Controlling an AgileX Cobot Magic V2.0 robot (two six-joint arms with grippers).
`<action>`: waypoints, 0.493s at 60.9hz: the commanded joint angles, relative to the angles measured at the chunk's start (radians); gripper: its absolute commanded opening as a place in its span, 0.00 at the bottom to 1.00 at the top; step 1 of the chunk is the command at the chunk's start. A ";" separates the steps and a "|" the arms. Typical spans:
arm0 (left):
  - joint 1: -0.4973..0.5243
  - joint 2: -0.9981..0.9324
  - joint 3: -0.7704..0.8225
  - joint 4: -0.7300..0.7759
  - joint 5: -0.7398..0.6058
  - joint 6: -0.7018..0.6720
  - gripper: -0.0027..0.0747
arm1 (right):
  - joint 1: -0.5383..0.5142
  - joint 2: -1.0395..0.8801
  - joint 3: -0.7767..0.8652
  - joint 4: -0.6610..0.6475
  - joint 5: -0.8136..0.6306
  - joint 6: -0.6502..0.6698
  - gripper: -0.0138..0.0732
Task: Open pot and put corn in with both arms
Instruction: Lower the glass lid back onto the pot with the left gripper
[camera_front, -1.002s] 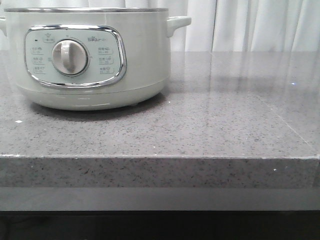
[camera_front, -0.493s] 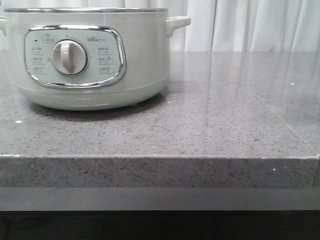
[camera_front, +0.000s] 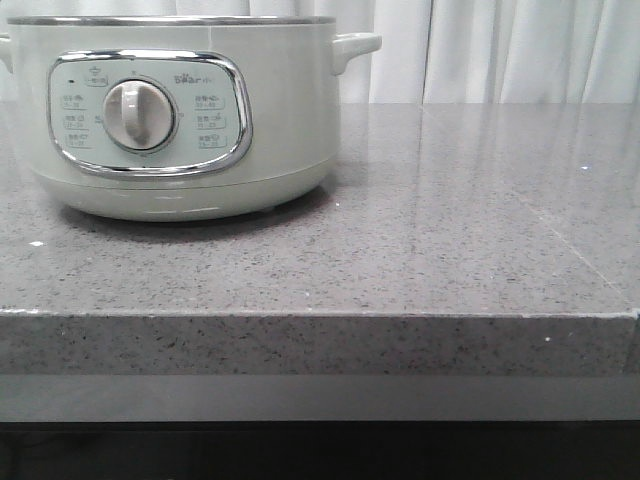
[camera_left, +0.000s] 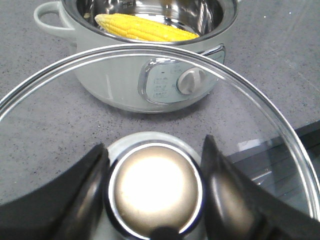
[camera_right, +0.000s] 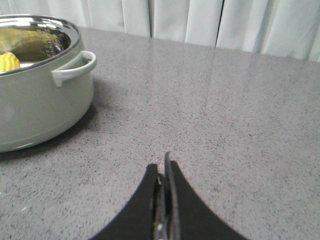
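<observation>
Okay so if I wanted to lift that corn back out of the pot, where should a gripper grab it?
Probably mid-cob, coming straight down through the open top. The corn lies on its side inside the pot, so its steel wall blocks any sideways approach; fingers should close across the cob's width.

The brand "Bear" is printed at the upper right of the control panel (camera_front: 150, 112) on the pot (camera_front: 280, 120), while the small labels around the dial (camera_front: 138, 115) cannot be read.
</observation>
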 joint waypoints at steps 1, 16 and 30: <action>0.000 0.015 -0.043 -0.020 -0.154 -0.007 0.37 | -0.004 -0.105 0.032 0.003 -0.086 -0.009 0.08; 0.000 0.154 -0.145 -0.002 -0.156 0.002 0.37 | -0.004 -0.265 0.101 0.003 -0.092 -0.009 0.08; 0.000 0.434 -0.418 0.004 -0.154 0.002 0.37 | -0.004 -0.263 0.101 0.003 -0.100 -0.009 0.08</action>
